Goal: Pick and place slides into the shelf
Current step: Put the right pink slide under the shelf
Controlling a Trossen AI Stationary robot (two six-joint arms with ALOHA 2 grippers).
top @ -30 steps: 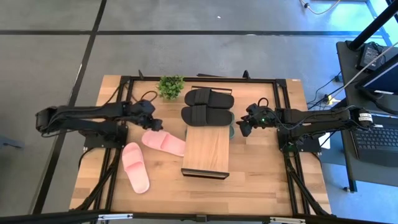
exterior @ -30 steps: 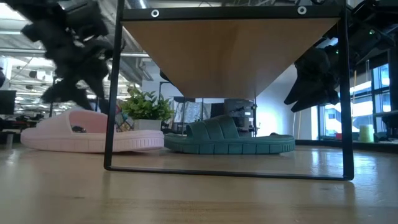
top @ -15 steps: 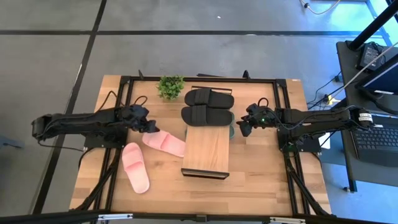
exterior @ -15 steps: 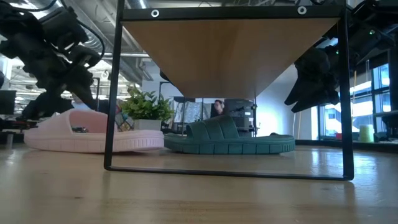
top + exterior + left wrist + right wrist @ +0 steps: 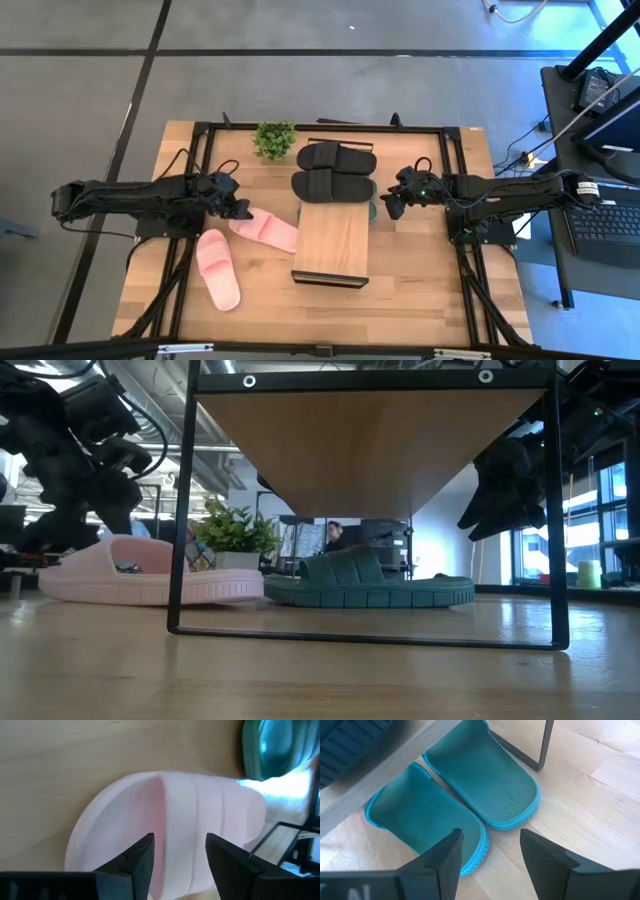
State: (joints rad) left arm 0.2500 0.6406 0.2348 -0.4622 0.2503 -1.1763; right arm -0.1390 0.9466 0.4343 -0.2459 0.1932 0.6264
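My left gripper (image 5: 243, 211) (image 5: 177, 842) is open and hovers just above the left end of a pale pink slide (image 5: 265, 230) (image 5: 170, 815), one finger to either side of it; I cannot tell whether it touches. The other pink slide (image 5: 218, 268) lies nearer on the table. The shelf (image 5: 333, 243) stands mid-table. Two black slides (image 5: 335, 170) sit at its far end, both on the plank top. A pair of dark green slides (image 5: 470, 795) (image 5: 370, 582) lies under the shelf, ends poking out on its right. My right gripper (image 5: 392, 207) (image 5: 490, 837) is open and hangs above them.
A small potted plant (image 5: 275, 138) stands at the far edge, left of the black slides. The table's dark metal frame (image 5: 450, 132) runs around the working area. Bare wood lies near the shelf's near end (image 5: 400, 300). A person shows far off in the low view.
My left gripper has moved toward the table's near edge and down, from beside the pink slide's far side to just over its left end. The slides and the right arm have stayed where they were.
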